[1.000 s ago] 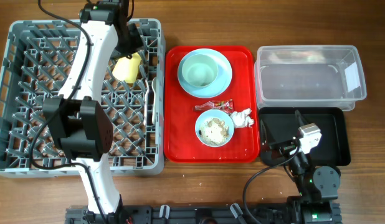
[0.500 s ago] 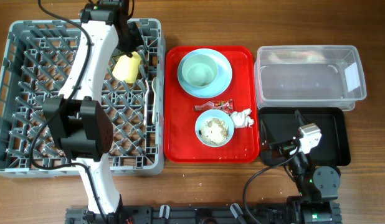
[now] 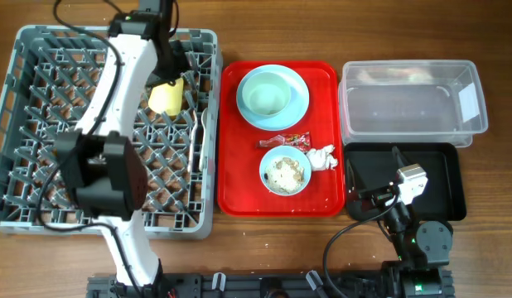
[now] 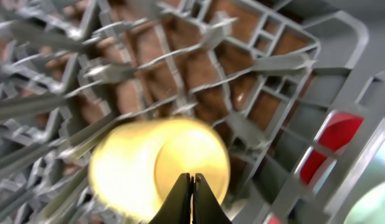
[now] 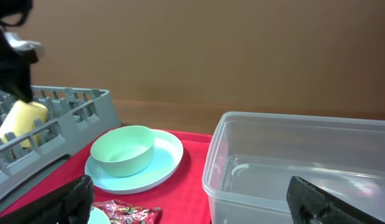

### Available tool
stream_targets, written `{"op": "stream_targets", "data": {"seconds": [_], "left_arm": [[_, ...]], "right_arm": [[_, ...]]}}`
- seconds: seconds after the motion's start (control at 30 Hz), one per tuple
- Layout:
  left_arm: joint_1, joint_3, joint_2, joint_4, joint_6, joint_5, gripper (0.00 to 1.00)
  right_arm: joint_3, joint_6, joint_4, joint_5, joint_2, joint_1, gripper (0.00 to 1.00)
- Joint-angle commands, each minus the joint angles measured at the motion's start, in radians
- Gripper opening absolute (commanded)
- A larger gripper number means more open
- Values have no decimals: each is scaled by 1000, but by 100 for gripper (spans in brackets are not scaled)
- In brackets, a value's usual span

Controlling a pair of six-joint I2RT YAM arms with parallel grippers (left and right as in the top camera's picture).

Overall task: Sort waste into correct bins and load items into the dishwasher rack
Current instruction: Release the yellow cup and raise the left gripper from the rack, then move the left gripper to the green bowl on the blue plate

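The yellow cup (image 3: 166,98) lies on its side among the pegs at the back right of the grey dishwasher rack (image 3: 115,33). My left gripper (image 3: 167,76) is over it. In the left wrist view its fingers (image 4: 192,177) are shut together in front of the blurred cup (image 4: 136,168). On the red tray sit a blue plate (image 3: 299,103) with a mint bowl (image 3: 264,93), a red wrapper (image 3: 282,141), a bowl with rice scraps (image 3: 285,172) and a white napkin (image 3: 321,156). My right gripper (image 3: 377,174) is open and empty over the black tray (image 3: 442,182).
The clear tub (image 3: 405,66) stands at the back right, behind the black tray. A white utensil (image 3: 204,124) lies along the rack's right side. The red tray (image 3: 322,199) sits between rack and bins. The right wrist view shows plate (image 5: 171,158), bowl (image 5: 122,149) and tub (image 5: 304,162).
The rack has shifted slightly towards the front, and the yellow cup moved with it. The left arm has shifted a little. The right arm has not moved.
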Motion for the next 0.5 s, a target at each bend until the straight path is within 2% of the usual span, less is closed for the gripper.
{"op": "stream_targets", "data": {"seconds": [0.0, 0.1, 0.33, 0.47], "left_arm": [[35, -31, -119, -84, -43, -53, 4], [28, -31, -195, -149, -43, -52, 4], [-14, -32, -231, -145, -42, 57, 4], [-63, -36, -227, -146, -42, 84, 27]], "right_arm": [[-1, -3, 5, -2, 2, 6, 100], [-1, -3, 5, -2, 2, 6, 100], [-1, -3, 5, -2, 2, 6, 100], [-1, -3, 5, -2, 2, 6, 100]]}}
